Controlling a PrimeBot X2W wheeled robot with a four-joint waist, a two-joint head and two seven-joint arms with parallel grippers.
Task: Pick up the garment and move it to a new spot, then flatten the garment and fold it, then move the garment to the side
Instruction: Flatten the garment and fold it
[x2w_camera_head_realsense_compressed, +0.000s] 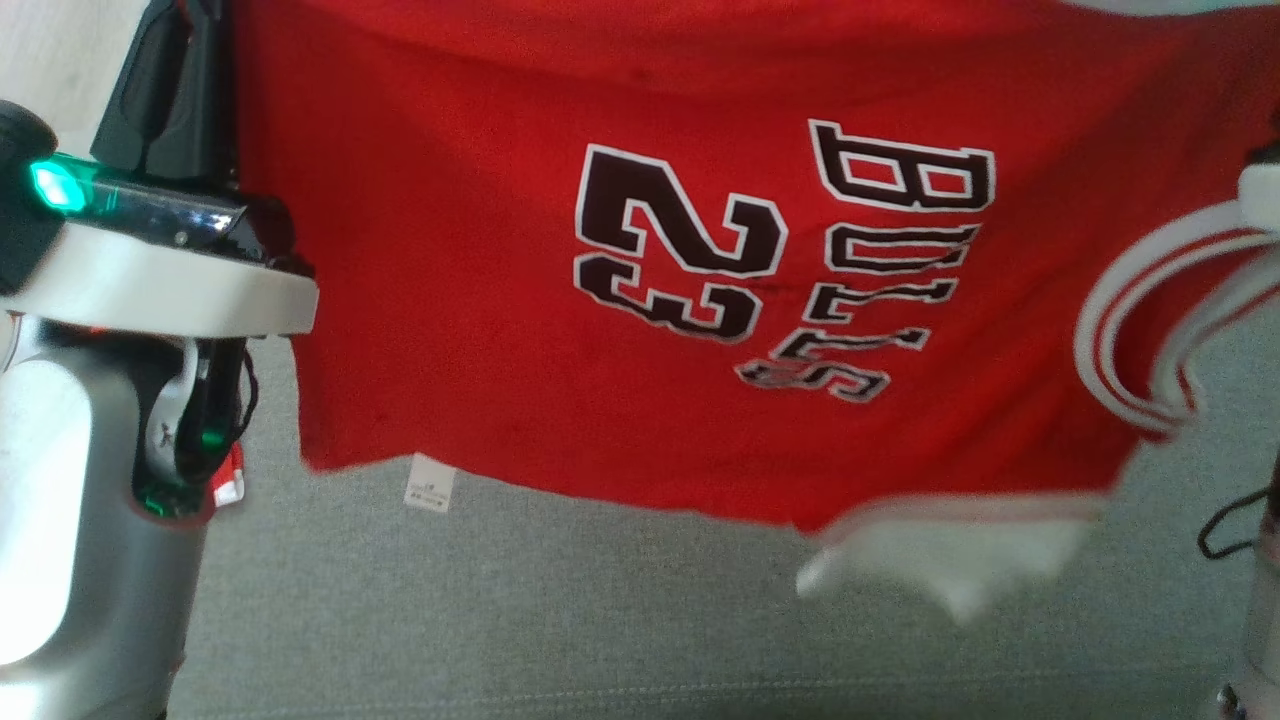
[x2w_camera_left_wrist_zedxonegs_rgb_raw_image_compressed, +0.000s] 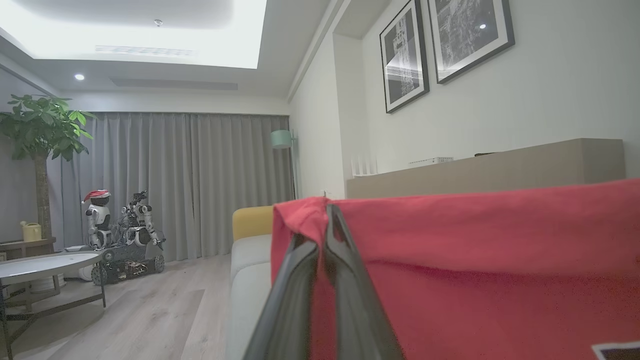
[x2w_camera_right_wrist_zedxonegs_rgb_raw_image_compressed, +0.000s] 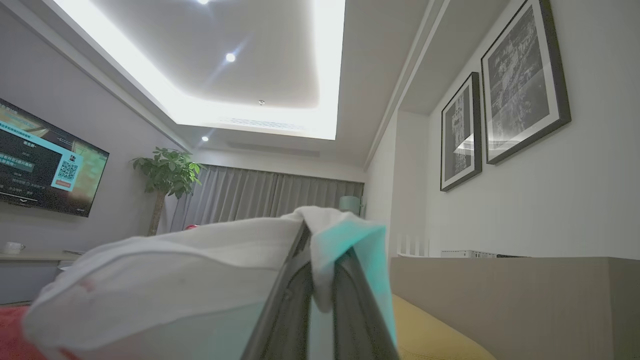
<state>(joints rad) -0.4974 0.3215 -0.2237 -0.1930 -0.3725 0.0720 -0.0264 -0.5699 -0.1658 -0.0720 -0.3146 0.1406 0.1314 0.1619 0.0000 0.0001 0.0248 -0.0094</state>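
Presently hung clear above grey sofa (x2w_camera_head_realsense_compressed: 500, 620): red jersey (x2w_camera_head_realsense_compressed: 640, 300), judged light, limp, slippery-knit; pinched at red hem corner by closed left gripper (x2w_camera_left_wrist_zedxonegs_rgb_raw_image_compressed: 327, 217), at white-trimmed edge by closed right gripper (x2w_camera_right_wrist_zedxonegs_rgb_raw_image_compressed: 322, 250); best gripped at corners.

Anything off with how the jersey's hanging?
Yes. The red jersey hangs sideways, its 23 BULLS print turned on end. A white layer sags below its lower edge at the right, and a white care tag dangles out at the left. No damage visible.
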